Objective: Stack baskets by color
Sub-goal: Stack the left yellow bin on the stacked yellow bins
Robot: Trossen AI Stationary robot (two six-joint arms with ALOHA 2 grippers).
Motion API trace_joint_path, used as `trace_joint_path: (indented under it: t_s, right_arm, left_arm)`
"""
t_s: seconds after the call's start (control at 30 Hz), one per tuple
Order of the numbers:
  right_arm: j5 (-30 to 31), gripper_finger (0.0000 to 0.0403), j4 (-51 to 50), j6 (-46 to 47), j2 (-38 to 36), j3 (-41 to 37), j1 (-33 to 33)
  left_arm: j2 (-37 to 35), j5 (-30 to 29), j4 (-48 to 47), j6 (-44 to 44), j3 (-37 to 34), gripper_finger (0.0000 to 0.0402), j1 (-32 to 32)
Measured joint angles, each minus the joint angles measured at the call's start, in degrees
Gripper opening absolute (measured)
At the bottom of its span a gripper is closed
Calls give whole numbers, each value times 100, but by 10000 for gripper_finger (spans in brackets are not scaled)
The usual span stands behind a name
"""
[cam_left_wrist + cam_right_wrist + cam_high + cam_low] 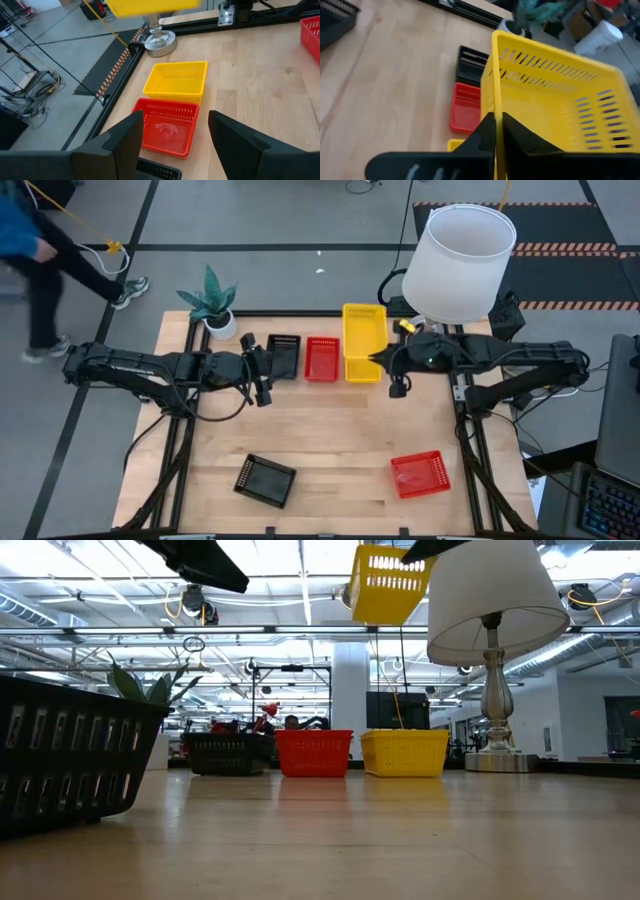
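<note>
Aloft, yellow basket (pixel 555 107) in right gripper (pixel 496 131).

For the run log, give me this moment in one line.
right gripper: shut on yellow basket, lifted | left gripper: open, empty

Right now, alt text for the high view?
Right claw holds a yellow basket above another yellow basket in a row with red and black ones; left claw open nearby.
</note>
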Motion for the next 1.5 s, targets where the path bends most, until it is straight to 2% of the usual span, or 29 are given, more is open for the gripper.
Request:
trace_joint_path:
  t_s: [0.17,0.37,0.87,1.0,1.43,1.5]
  right_arm:
    - [-233,4,-35,88,-39,-39,-176]
    - [-265,4,154,117,-39,-534,-244]
    - [-297,4,2211,-94,-37,-2507,-606]
    - [-699,4,2243,-76,-35,-2716,-735]
    - [-745,4,3165,-395,-35,-3463,-909]
    - [-917,4,3197,-397,-37,-3493,-1000]
  left_arm:
    - [0,2,0,-15,0,227,1]
    - [0,2,-1,-18,0,227,0]
    - [0,7,-4,-55,0,227,0]
    - [0,7,-4,-55,2,227,0]
    - [0,7,-4,-55,2,227,0]
    - [0,7,-4,-49,2,227,0]
